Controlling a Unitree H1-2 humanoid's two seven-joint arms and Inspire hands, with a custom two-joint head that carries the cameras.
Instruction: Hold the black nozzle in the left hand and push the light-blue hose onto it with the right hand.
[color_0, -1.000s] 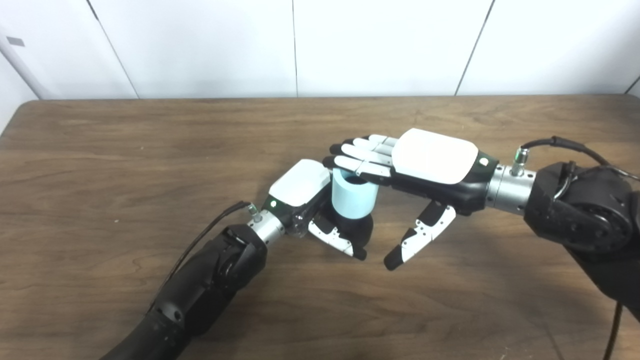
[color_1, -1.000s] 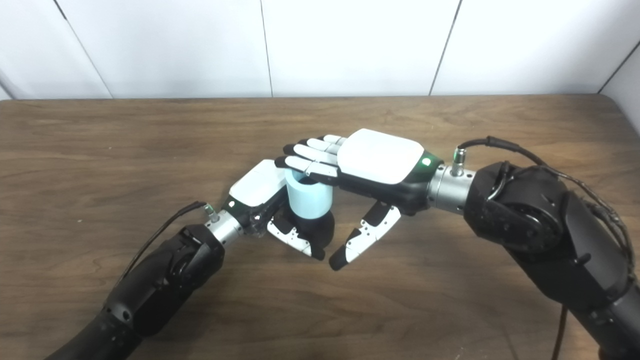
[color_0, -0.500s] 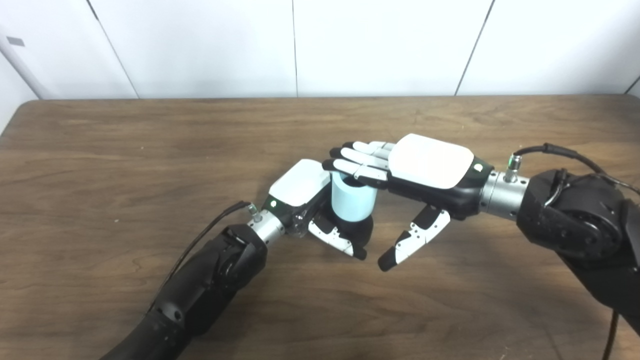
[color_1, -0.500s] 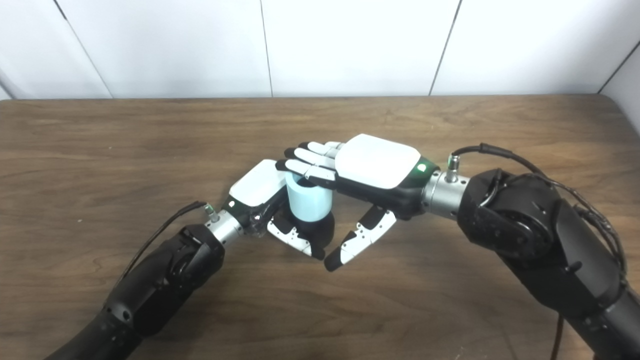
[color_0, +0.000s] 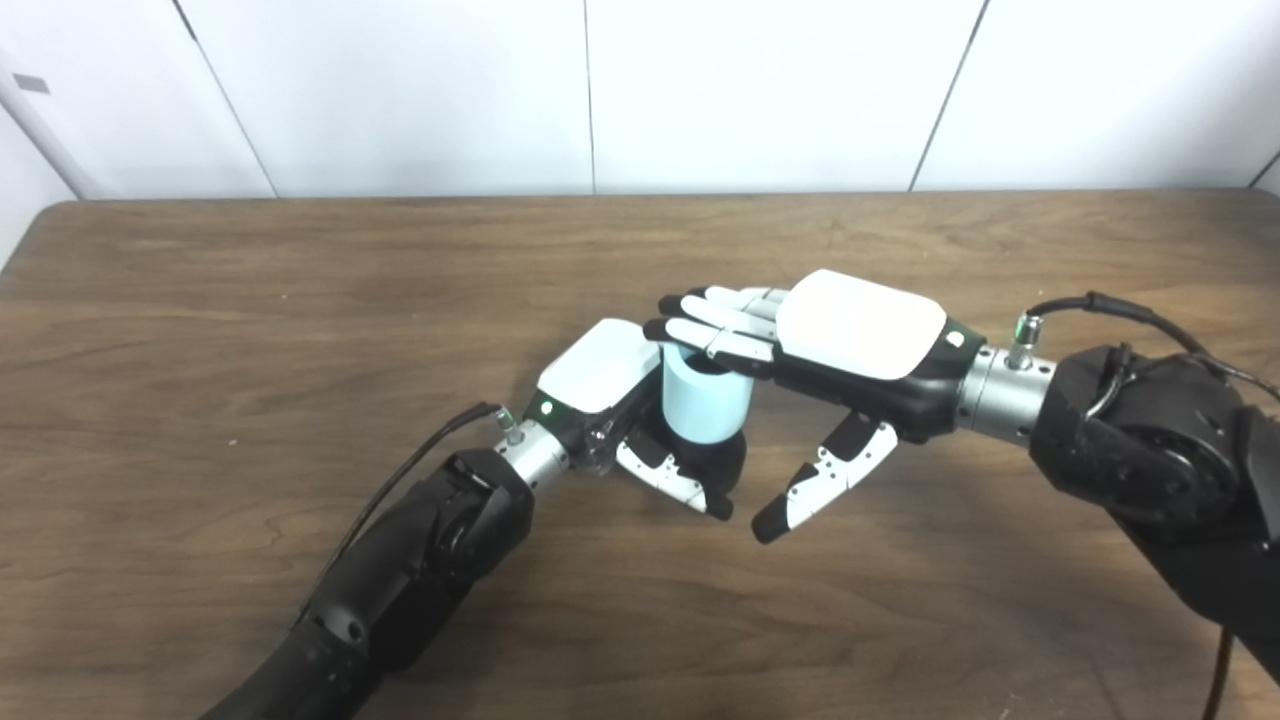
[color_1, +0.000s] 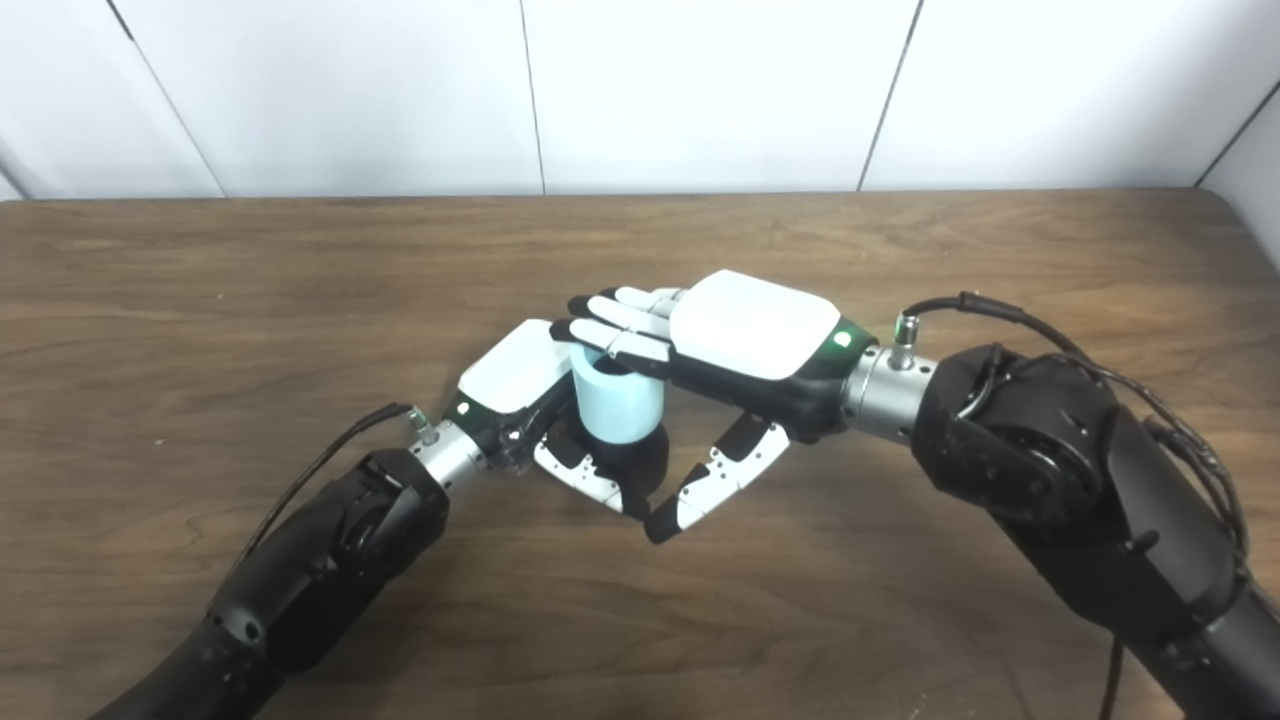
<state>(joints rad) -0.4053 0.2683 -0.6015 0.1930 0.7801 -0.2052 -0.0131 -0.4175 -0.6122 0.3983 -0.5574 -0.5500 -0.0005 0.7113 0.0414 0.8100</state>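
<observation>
A short light-blue hose (color_0: 706, 408) stands upright on the black nozzle (color_0: 728, 460), whose dark base shows just beneath it. My left hand (color_0: 628, 410) is shut on the nozzle, its thumb curled across the front. My right hand (color_0: 830, 345) lies flat and open over the hose. The right hand's fingers (color_0: 712, 323) rest on the hose's top rim, and its thumb (color_0: 820, 480) hangs down apart from the hose, to its right. Most of the nozzle is hidden by the hose and the left hand.
The brown wooden table (color_0: 250, 300) stretches all around both hands. A white panelled wall (color_0: 600, 90) rises behind its far edge. Cables run along both forearms.
My right hand has come down and slightly left, so its fingers now press on the hose's top. The hose sits a little lower on the nozzle. The left hand has not moved.
</observation>
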